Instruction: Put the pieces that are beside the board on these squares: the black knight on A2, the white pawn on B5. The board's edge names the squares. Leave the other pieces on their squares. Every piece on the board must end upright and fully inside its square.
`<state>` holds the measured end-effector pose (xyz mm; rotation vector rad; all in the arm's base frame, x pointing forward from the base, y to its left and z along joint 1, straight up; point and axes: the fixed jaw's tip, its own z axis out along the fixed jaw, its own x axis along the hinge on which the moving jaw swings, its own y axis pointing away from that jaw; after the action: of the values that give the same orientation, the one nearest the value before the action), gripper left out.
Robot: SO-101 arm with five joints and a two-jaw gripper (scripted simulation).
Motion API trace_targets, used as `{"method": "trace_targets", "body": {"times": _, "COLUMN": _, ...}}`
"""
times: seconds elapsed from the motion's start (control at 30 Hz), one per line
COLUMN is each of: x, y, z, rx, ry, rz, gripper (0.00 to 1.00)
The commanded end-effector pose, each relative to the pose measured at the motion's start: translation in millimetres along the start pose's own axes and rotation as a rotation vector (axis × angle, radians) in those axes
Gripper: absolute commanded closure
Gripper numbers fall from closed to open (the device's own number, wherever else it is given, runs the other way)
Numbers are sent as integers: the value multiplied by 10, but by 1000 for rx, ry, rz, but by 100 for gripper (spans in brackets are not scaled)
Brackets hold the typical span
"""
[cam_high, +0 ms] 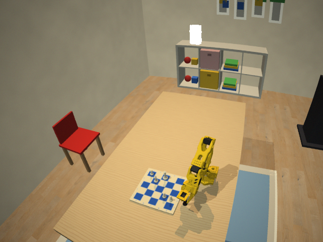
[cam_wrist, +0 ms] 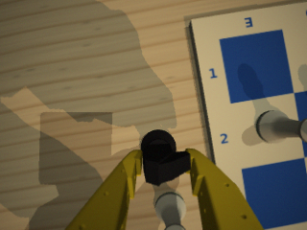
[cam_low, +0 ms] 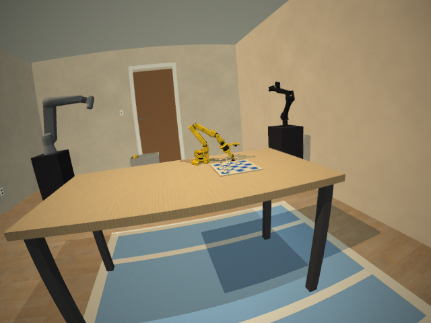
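The black knight (cam_high: pixel 184 203) (cam_wrist: pixel 160 165) stands upright on the table just outside the board (cam_high: pixel 133 199) (cam_low: pixel 221 175) (cam_wrist: pixel 203 57). My gripper (cam_high: pixel 183 201) (cam_low: pixel 232 159) (cam_wrist: pixel 165 155) is low over it, its jaws narrowly open on either side of the knight. The fingertips are very near its sides; a firm grip does not show. The white pawn (cam_wrist: pixel 170 206) stands close to the knight beside the board, seen in the wrist view; in the top view the gripper hides it.
A pale piece (cam_high: pixel 170 199) (cam_wrist: pixel 275 126) stands on the light square by label 2, near my right finger. Another piece (cam_high: pixel 164 195) stands on the blue square beside it. Three more pieces stand at the far side, among them a tall one (cam_high: pixel 165 175).
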<state>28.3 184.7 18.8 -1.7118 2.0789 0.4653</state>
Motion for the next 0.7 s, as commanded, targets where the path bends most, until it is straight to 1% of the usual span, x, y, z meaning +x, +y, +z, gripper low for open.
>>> {"method": "trace_targets", "body": {"times": 0.0, "x": -35, "y": -11, "z": -15, "rx": 3, "ry": -11, "rz": 3, "gripper": 87}}
{"method": "trace_targets", "body": {"times": 0.67, "x": -57, "y": -37, "z": -15, "rx": 9, "ry": -12, "rz": 13, "gripper": 87}}
